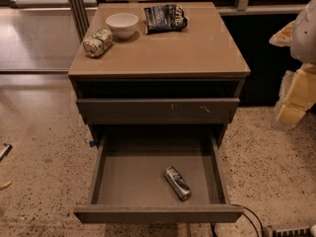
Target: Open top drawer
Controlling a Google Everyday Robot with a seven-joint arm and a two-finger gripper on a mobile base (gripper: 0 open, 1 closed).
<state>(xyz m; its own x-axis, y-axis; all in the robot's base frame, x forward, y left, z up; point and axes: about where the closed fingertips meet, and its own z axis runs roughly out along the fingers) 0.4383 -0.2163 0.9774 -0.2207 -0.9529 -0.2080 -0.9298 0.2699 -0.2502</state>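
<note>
Top drawer (158, 110) sat directly under the tabletop of a grey-brown cabinet (163, 53), its flat front without a handle and marked by small whitish scuffs right of centre. A dark gap showed between that front and the tabletop; how far out it stood could not be told.

Around the cabinet spread a speckled stone floor (44, 181). Below the task drawer, the lower drawer (158, 214) was pulled far out toward the camera, so its open box lay right in front of and beneath the scuffed front.

At the right edge of the view was the gripper (295, 95), cream and yellow, beside the cabinet's right side and apart from both drawers. It was open.

On the tabletop, toward the back, a crumpled dark blue chip bag (165, 18) lay flat; its pale lettering was too small to read. Just left of it stood a white bowl (122, 24), upright. Near the bowl, at the left edge of the top, a pale can (97, 42) lay on its side, its greenish label unreadable. Inside the lower drawer, right of centre, a silver can (177, 182) also lay on its side, with no legible writing. A dark cable (248, 218) curved over the floor at the bottom right.
</note>
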